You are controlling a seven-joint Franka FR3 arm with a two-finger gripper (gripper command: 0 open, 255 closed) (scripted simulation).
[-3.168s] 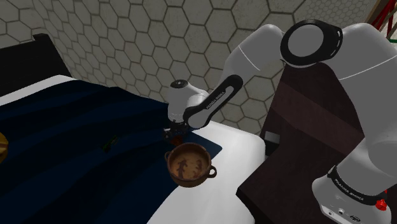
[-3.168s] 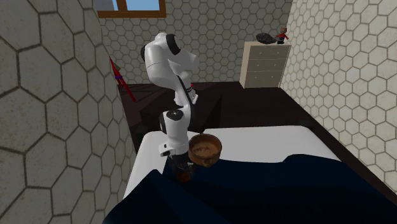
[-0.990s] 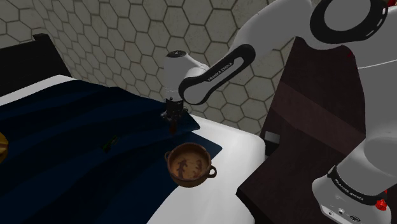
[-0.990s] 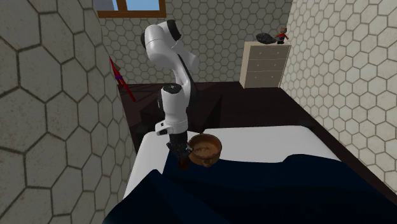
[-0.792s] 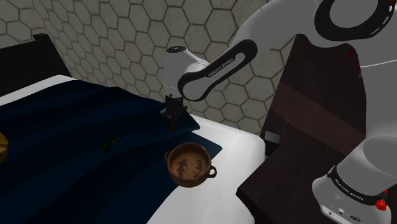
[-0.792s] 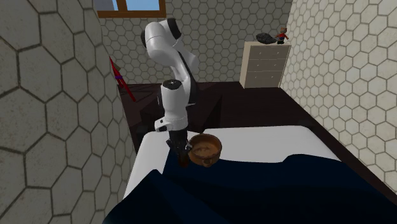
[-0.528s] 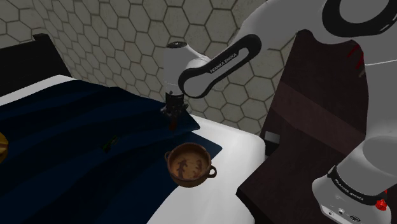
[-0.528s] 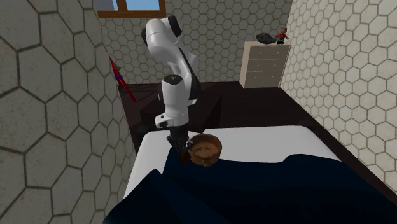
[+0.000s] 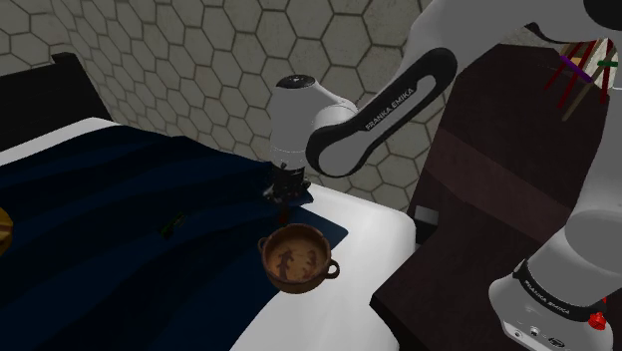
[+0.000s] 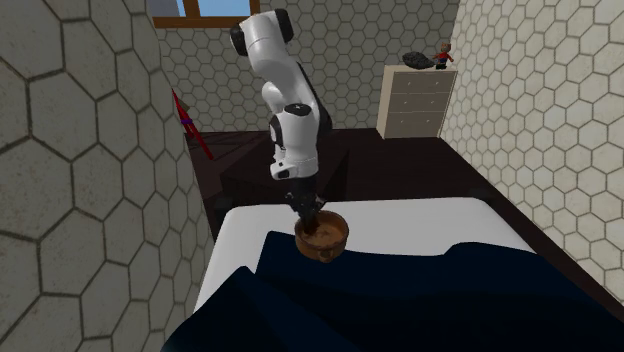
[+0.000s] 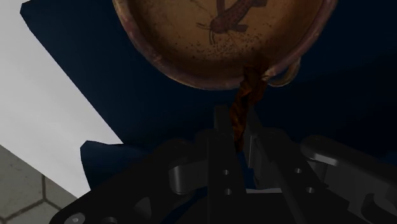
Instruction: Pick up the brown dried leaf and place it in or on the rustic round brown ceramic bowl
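My gripper (image 11: 236,130) is shut on a brown dried leaf (image 11: 247,102), a curled strip hanging from between the fingertips. The leaf's free end reaches the rim of the round brown ceramic bowl (image 11: 184,38), which has a dark fish-like drawing inside and small side handles. In the shoulder view the gripper (image 9: 287,203) hangs just above the far rim of the bowl (image 9: 267,251), which sits on the dark blue blanket. The second exterior view puts the gripper (image 10: 309,216) straight over the bowl (image 10: 322,246).
The dark blue blanket (image 9: 110,199) covers a white bed (image 9: 369,234). A small dark green object (image 9: 171,226) lies on the blanket toward the shoulder view's left. The dark stand (image 9: 468,199) rises at the right. A dresser (image 10: 417,100) stands far off by the hexagon-tiled wall.
The arm has swung toward the shoulder view's right, carrying the leaf from over the blanket to just above the bowl's rim. The bowl has stayed put.
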